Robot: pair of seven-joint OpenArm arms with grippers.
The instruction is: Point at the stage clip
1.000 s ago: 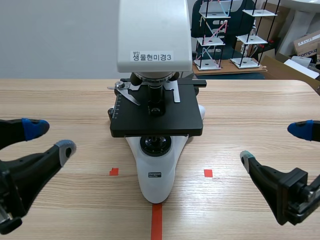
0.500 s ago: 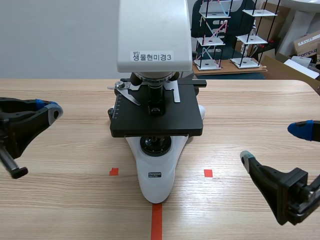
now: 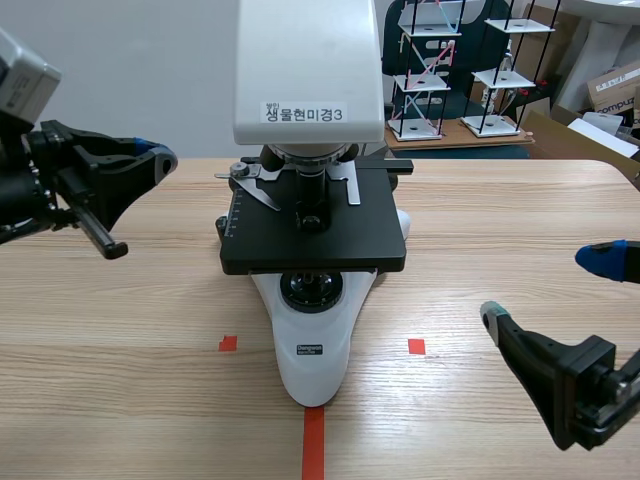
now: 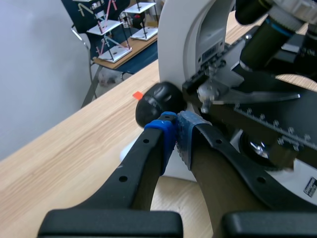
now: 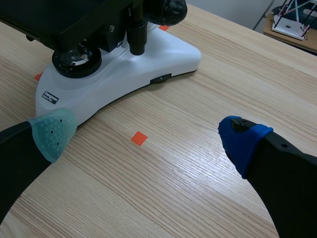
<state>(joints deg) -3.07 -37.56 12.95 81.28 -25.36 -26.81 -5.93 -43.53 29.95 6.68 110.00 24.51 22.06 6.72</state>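
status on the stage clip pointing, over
Left gripper shut, raised beside the microscope, short of the stage clip. Right gripper open, low, well away. Nothing between left gripper and clip.

My left gripper [image 4: 177, 135] rises from below, its two black fingers [image 4: 143, 168] closed so the blue dotted pads [image 4: 184, 136] press together with nothing between them. Their tips sit just beside the microscope's [image 4: 190, 44] round black focus knob [image 4: 157, 101]. Ahead and to one side, a silvery stage clip [image 4: 237, 84] lies on the black stage [image 4: 267, 126], under an objective lens [image 4: 265, 37]. A pale wooden table [image 4: 64, 148] carries a small orange-red mark [image 4: 137, 94].
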